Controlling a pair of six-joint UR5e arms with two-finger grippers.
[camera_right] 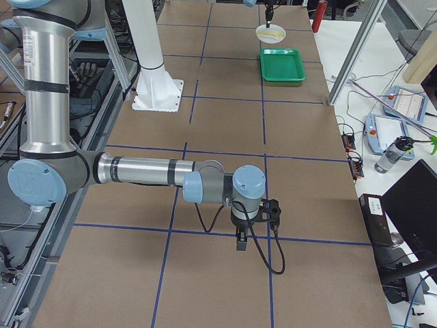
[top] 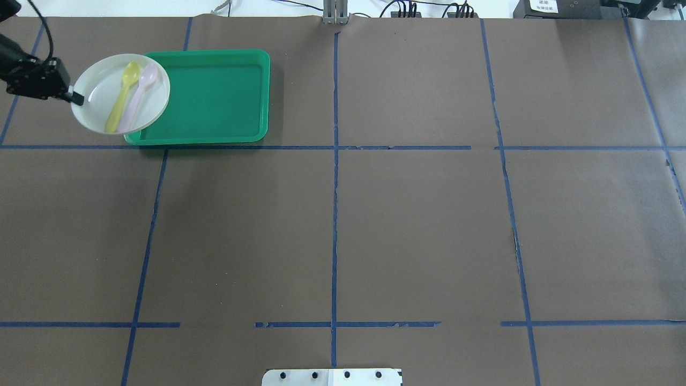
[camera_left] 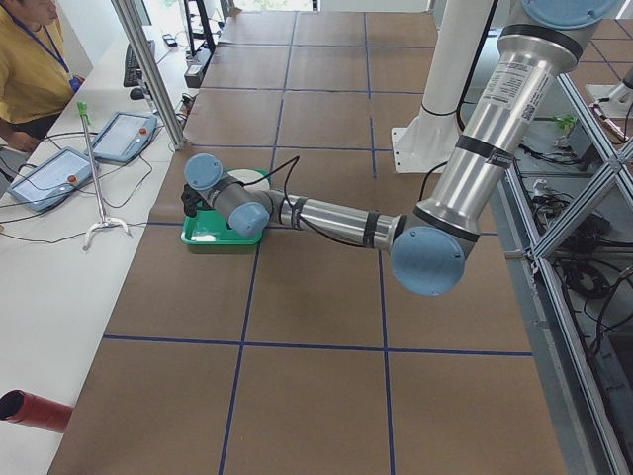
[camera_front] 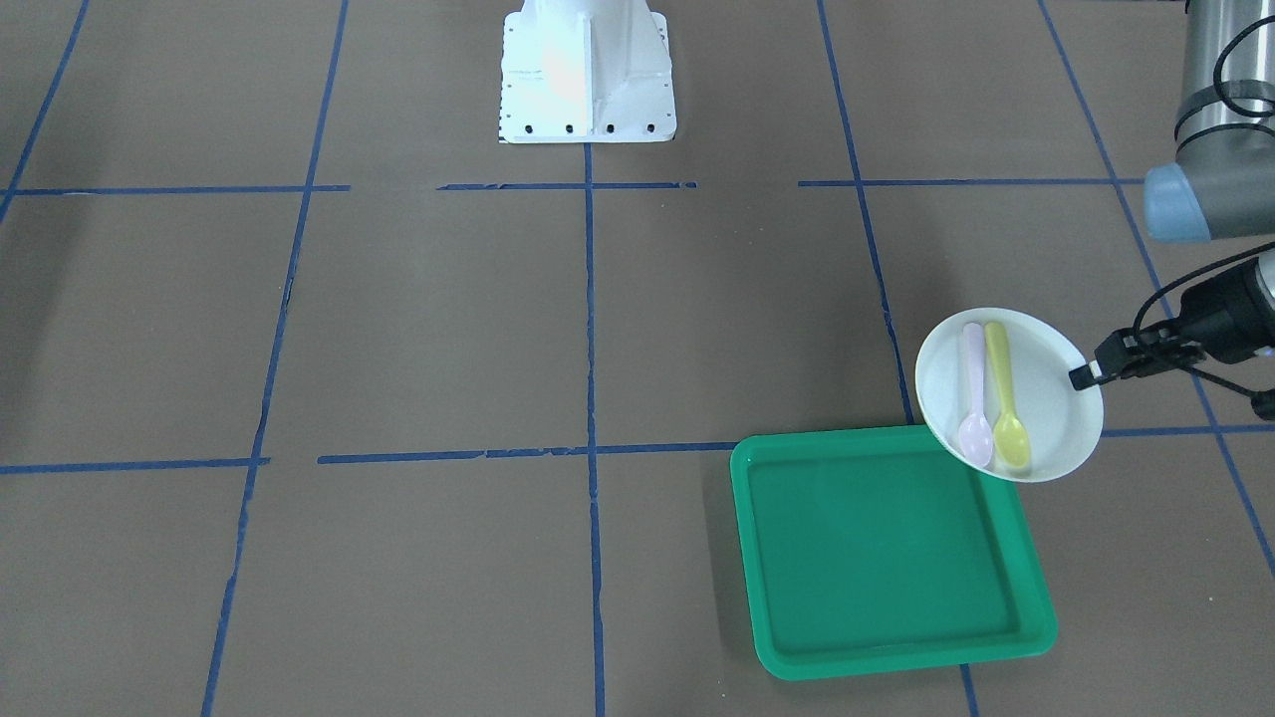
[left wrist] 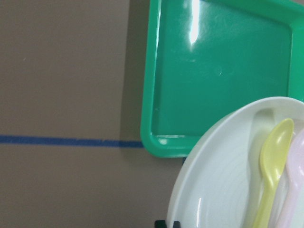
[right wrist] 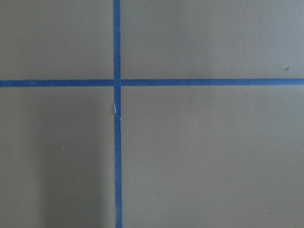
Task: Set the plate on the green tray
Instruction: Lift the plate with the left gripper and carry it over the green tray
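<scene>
The plate (camera_front: 1046, 428) is small, round and white, with a pink spoon (camera_front: 974, 398) and a yellow spoon (camera_front: 1004, 398) lying on it. My left gripper (camera_front: 1081, 376) is shut on the plate's rim and holds it in the air. In the overhead view the plate (top: 96, 107) overlaps the left edge of the green tray (top: 214, 96). The left wrist view shows the plate (left wrist: 223, 190) over the tray's corner (left wrist: 213, 71). My right gripper (camera_right: 240, 244) shows only in the exterior right view, far from the tray, low over the table; I cannot tell if it is open or shut.
The robot's white base mount (camera_front: 588, 70) stands at the table's middle edge. Blue tape lines (top: 335, 214) cross the brown table cover. A metal post (camera_left: 148, 69) and tablets (camera_left: 49, 178) stand beyond the tray's far side, by an operator.
</scene>
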